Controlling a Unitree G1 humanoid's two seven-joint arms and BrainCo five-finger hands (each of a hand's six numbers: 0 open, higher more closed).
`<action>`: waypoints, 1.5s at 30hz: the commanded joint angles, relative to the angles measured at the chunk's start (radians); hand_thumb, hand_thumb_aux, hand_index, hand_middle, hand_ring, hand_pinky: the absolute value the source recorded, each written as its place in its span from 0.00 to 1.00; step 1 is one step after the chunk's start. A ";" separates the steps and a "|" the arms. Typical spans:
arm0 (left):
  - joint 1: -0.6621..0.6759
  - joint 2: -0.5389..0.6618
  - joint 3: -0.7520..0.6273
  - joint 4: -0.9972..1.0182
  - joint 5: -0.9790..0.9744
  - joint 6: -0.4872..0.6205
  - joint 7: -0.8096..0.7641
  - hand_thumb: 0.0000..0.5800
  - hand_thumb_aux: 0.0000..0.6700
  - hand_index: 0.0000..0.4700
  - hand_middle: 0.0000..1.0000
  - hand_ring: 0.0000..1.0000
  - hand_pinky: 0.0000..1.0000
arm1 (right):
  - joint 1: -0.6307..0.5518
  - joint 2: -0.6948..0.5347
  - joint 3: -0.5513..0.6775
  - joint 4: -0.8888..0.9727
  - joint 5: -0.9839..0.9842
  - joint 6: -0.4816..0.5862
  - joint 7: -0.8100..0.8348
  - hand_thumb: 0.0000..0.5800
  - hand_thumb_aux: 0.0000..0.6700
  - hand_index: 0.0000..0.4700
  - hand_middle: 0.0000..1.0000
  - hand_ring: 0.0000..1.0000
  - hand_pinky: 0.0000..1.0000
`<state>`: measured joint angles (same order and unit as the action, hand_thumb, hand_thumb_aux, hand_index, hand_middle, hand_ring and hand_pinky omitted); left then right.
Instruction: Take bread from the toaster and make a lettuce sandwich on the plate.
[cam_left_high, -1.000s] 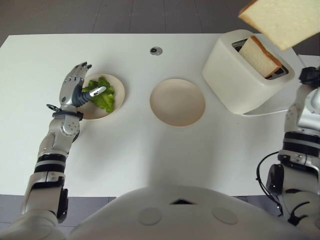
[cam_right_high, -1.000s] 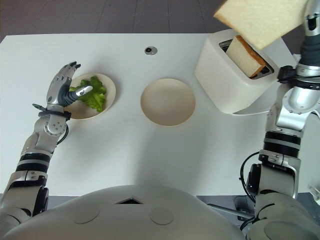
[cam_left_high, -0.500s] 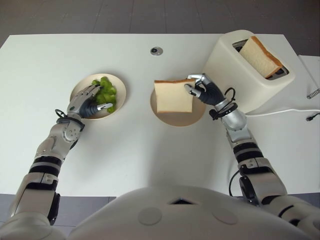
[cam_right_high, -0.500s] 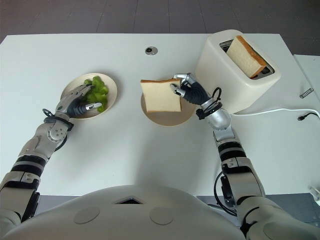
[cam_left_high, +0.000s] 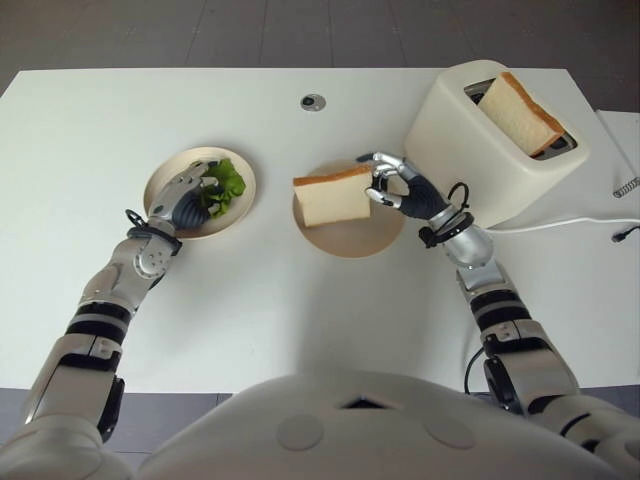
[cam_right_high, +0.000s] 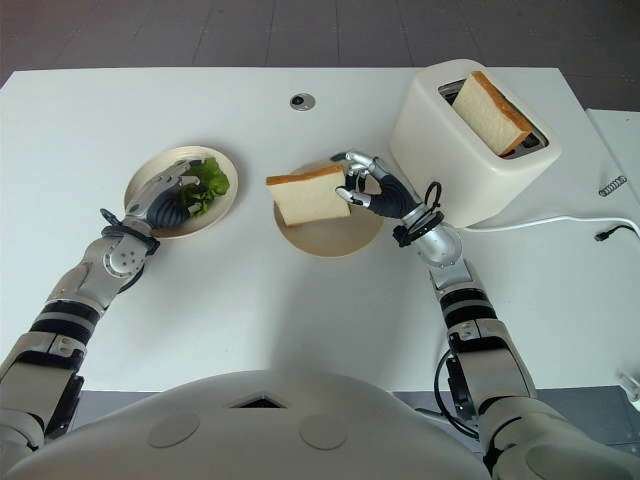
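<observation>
My right hand (cam_left_high: 400, 187) is letting go of a slice of bread (cam_left_high: 333, 195), which is tilted just above the cream plate (cam_left_high: 350, 238) at the table's middle. A second slice (cam_left_high: 521, 111) stands in the slot of the cream toaster (cam_left_high: 480, 160) at the back right. On the left, my left hand (cam_left_high: 186, 198) is curled over the small plate (cam_left_high: 240, 205) and closed on the green lettuce (cam_left_high: 222, 185) lying there.
The toaster's white cord (cam_left_high: 560, 226) runs right across the table to a dark plug (cam_left_high: 626, 232). A round metal grommet (cam_left_high: 313, 101) sits at the table's back centre. A small metal coil lies at the right edge.
The bread has tipped from upright toward flat and come well down and left from above the toaster to just over the plate. My left hand has closed further on the lettuce, which has bunched toward the plate's right.
</observation>
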<state>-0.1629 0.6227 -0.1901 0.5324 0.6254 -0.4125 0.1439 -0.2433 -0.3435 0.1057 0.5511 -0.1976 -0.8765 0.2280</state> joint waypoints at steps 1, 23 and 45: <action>0.006 -0.019 -0.006 0.021 -0.027 -0.025 0.003 1.00 1.00 1.00 0.00 0.00 0.00 | -0.002 -0.012 -0.035 -0.027 -0.013 0.019 -0.050 0.00 0.00 0.00 0.00 0.00 0.00; -0.076 -0.263 0.066 -0.106 -0.214 -0.189 0.097 1.00 1.00 1.00 0.00 0.00 0.00 | -0.018 -0.007 -0.030 -0.032 -0.042 0.015 -0.132 0.00 0.00 0.00 0.00 0.00 0.00; -0.304 -0.454 -0.312 0.365 -0.039 -0.219 -0.132 0.99 0.90 0.90 0.00 0.00 0.00 | 0.003 -0.010 -0.022 -0.121 -0.038 0.034 -0.100 0.00 0.00 0.00 0.00 0.00 0.00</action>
<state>-0.5428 0.1489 -0.4697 0.9050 0.6006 -0.6322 0.0959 -0.2450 -0.3471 0.0792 0.4382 -0.2375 -0.8557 0.1188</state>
